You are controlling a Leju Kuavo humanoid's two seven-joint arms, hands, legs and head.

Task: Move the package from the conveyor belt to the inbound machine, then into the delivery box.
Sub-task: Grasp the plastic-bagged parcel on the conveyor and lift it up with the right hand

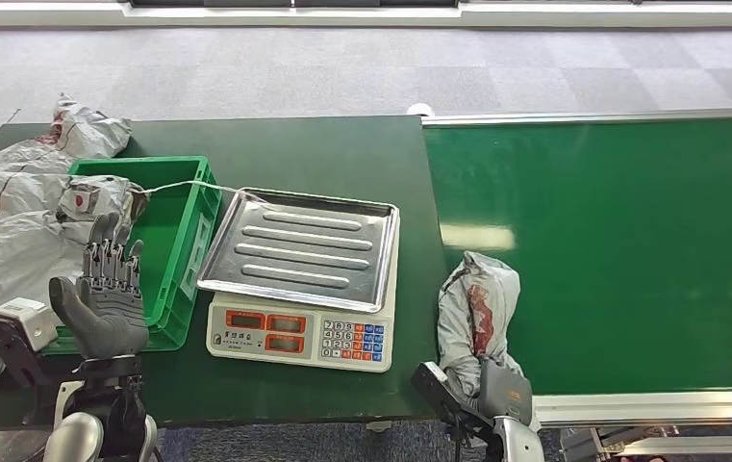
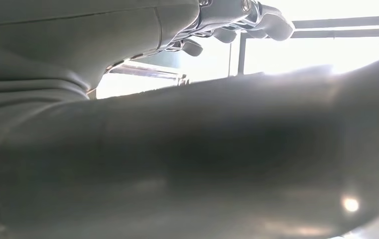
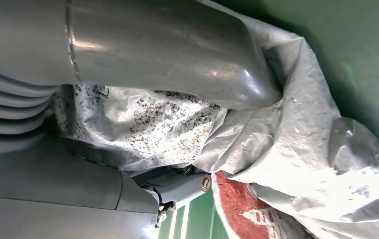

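A crumpled grey package (image 1: 480,300) with red print lies at the left end of the green conveyor belt (image 1: 621,241), beside the table. My right hand (image 1: 498,390) grips its near end. In the right wrist view the thumb (image 3: 177,55) presses on the package (image 3: 297,149), with the fingers (image 3: 177,186) under it. The inbound machine is a white scale (image 1: 296,334) with a bare steel tray (image 1: 299,248), just left of the package. My left hand (image 1: 107,294) is raised and open in front of the green delivery box (image 1: 177,223), fingers (image 2: 237,20) spread upward.
A small grey parcel (image 1: 97,199) lies in the far left corner of the green box. Large grey bags (image 1: 6,212) are piled at the table's left end. A thin white cord (image 1: 189,185) runs from the box to the scale. Carpeted floor lies beyond.
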